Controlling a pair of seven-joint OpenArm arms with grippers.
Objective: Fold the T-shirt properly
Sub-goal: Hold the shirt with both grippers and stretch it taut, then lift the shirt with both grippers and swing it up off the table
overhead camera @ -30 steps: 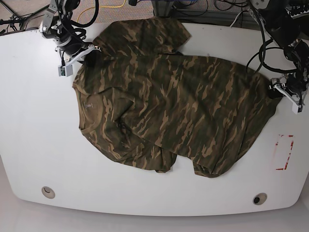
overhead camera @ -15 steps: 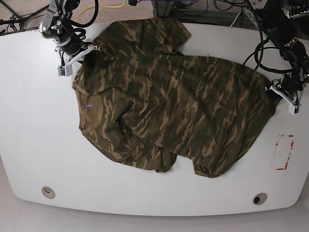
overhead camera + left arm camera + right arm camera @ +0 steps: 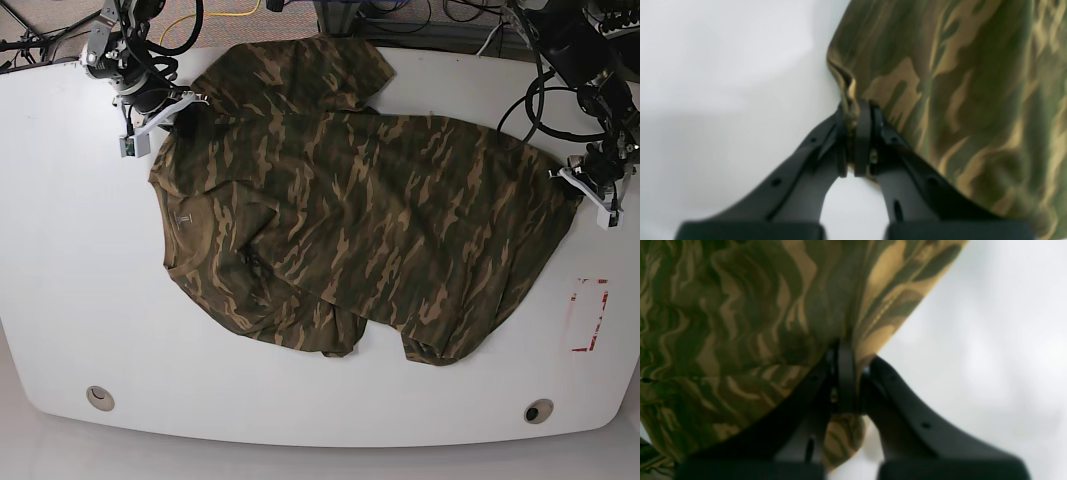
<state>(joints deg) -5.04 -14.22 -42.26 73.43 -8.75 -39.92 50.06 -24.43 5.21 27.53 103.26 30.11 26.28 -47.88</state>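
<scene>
Left hand now clenched on the camouflage T-shirt, right hand likewise, as before.

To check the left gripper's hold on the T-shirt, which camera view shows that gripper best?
The left wrist view: its fingers pinch the shirt up close. The base view shows the left gripper small; the right wrist view does not show it.

The short-sleeved cloth T-shirt in dark green, brown and tan camouflage lies spread across the white tabletop, partly folded and wrinkled. One portion extends behind the broad middle; two uneven flaps reach forward with a gap between them. Its two side edges are pinched up into narrow creases.
</scene>
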